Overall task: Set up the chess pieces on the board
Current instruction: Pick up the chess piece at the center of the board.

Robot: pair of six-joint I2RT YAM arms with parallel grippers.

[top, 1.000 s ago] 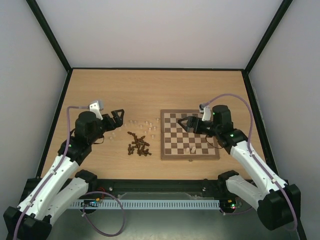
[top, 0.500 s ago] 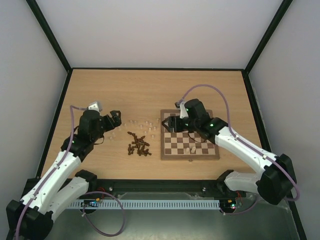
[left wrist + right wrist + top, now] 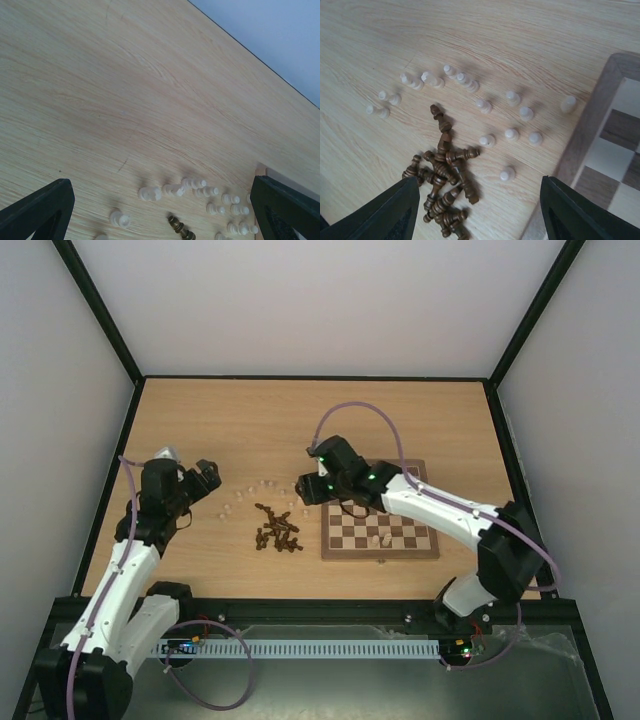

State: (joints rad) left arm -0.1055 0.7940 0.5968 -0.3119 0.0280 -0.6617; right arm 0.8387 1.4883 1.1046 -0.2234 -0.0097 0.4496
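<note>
The board point(image 3: 400, 536) lies right of centre, with two cream pieces point(image 3: 380, 538) standing near its front edge. A pile of dark brown pieces point(image 3: 277, 530) lies left of it, and loose cream pieces point(image 3: 262, 486) are scattered just beyond the pile. My right gripper point(image 3: 303, 488) is open and empty, hovering over the table just off the board's far left corner. In the right wrist view its jaws point(image 3: 479, 186) frame the dark pile point(image 3: 442, 175), cream pieces point(image 3: 509, 134) and the board's frame point(image 3: 590, 125). My left gripper point(image 3: 210, 478) is open and empty, left of the cream pieces point(image 3: 150, 193).
The wooden table point(image 3: 300, 420) is ringed by a black frame and pale walls. The right arm stretches across the board's far half. A small clasp point(image 3: 380, 560) sits at the board's front edge.
My right arm has swung left, from above the board to above the loose pieces by its left edge. My left gripper has drawn back a little to the left.
</note>
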